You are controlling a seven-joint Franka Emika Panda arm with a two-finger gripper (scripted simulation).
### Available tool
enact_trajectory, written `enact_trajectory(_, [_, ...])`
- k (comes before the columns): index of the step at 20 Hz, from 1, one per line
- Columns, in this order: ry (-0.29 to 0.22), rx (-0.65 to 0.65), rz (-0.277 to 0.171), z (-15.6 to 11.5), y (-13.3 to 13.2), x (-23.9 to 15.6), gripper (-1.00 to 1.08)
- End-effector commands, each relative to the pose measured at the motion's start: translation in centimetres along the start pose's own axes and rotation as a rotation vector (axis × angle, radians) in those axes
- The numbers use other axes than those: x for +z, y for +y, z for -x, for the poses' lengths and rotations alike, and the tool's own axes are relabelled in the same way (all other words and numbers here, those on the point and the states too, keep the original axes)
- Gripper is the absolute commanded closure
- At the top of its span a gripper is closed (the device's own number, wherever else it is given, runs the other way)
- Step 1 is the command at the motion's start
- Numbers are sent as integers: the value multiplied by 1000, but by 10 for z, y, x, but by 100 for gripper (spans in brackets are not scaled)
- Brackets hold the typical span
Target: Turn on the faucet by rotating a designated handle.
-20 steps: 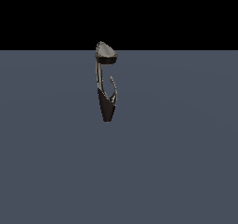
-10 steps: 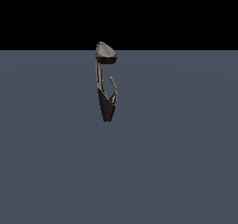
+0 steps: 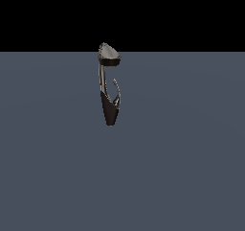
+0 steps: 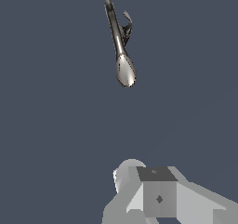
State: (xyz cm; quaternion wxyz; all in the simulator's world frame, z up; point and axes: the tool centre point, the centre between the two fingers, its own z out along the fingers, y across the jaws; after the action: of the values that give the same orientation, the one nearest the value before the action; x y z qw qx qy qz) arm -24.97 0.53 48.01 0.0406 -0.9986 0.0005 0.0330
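Presently, 1 faucet stood upright and alone on the flat grey floor, well ahead of the gripper and quite apart from it.

Item 1, faucet: dark tapered base, chrome neck, rounded silver-grey cap uppermost. In the wrist view the cap lay nearest the gripper, the neck's other end farthest.

Item 2, handle: 1 thin hooked chrome lever, branching from the dark body, beside the neck and far slimmer than it. Nothing touched it, so it probably sat in its off position.

Item 3, gripper: only grey and white housing showed, at the edge of the wrist view; the fingers were out of frame, so whether they were spread or closed could not be told. It held nothing visible.

Judgement: the standoff suited an approach stage, keeping the whole fixture in sight for lining up on the lever.
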Motion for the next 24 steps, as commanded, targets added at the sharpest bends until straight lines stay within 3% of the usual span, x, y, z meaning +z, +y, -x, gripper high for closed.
enact_trajectory(1, [-6,16,-10,-6,-1,1,108])
enact_trajectory(10, [-45,127,-75,-46,-10,7,108])
enact_trajectory(24, [-159,417,-222,-147,-22,46,108])
